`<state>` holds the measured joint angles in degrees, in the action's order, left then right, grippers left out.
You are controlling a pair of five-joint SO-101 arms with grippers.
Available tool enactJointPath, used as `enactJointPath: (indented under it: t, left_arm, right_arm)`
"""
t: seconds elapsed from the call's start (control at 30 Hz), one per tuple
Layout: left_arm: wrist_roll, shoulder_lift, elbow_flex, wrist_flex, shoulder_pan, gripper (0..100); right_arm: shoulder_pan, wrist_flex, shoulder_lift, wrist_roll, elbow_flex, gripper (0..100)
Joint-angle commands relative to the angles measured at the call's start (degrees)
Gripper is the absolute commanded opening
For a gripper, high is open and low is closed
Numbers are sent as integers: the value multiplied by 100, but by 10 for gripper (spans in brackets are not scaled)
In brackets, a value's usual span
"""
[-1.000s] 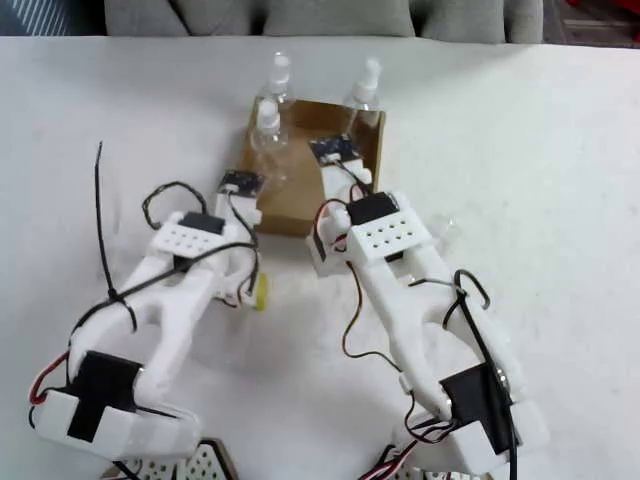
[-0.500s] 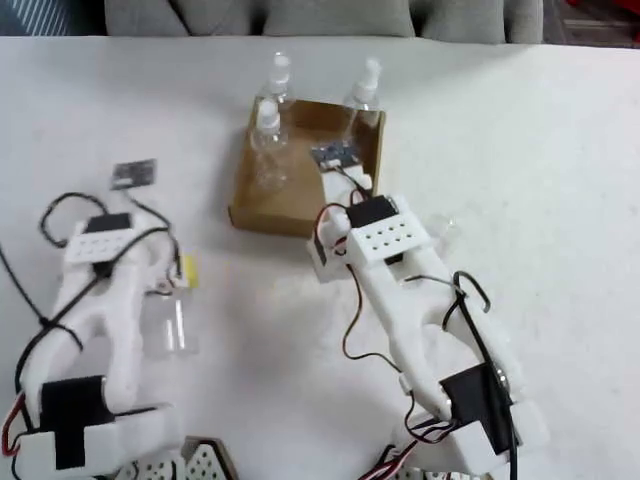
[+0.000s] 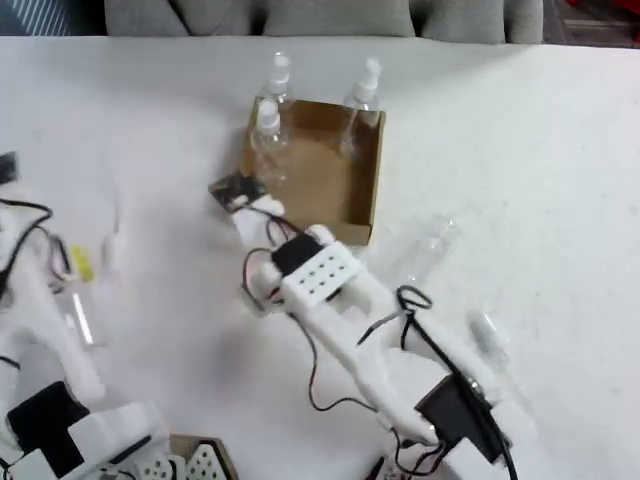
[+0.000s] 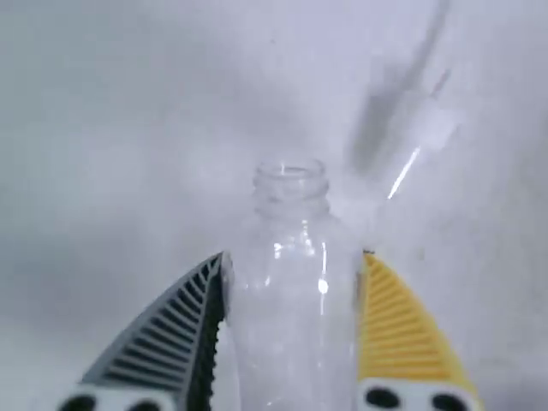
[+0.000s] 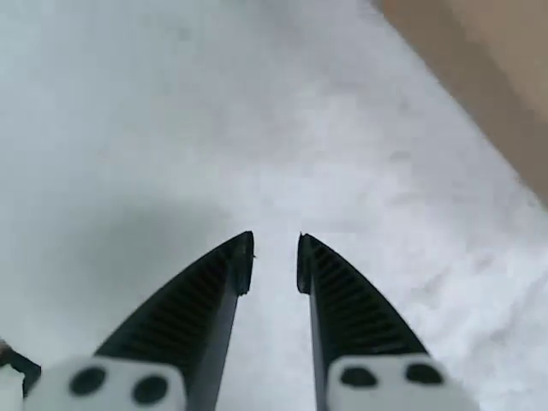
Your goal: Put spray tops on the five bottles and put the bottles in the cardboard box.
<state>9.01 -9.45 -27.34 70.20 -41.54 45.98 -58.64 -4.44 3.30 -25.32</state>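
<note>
The bottle (image 4: 295,282) is clear glossy plastic, the cardboard box (image 3: 320,188) matt brown, the table (image 3: 520,130) a smooth matt white.

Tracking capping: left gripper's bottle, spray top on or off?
Off: the bottle in the left gripper shows a bare, open threaded neck.

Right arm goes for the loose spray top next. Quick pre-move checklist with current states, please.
1. Left gripper shut on bottle: ok.
2. Held bottle's neck bare, ready for a top: ok.
3. Right gripper jaws slightly apart, nothing between: ok.
4. Spray top lying on table beside held bottle: ok.
5. Cardboard box has free floor space: ok.
6. Held bottle upright: cannot tell.
</note>
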Motion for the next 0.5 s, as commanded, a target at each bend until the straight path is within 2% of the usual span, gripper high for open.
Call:
enactJointPath:
  t: [0.0,0.1,0.2,0.47]
  left_arm:
    - [316,-251,747,378,-418,20]
    - [316,-242,985,369,-558,20]
    - [316,-242,1125,369,-611,20]
    - [325,-242,1257,378,-708,21]
  right_arm:
    - [189,646,-224,9,114,61]
    - [321,1262,-224,26,114,60]
    - [523,1745,-198,536,211,63]
    - [778,1921,840,1160,1749,63]
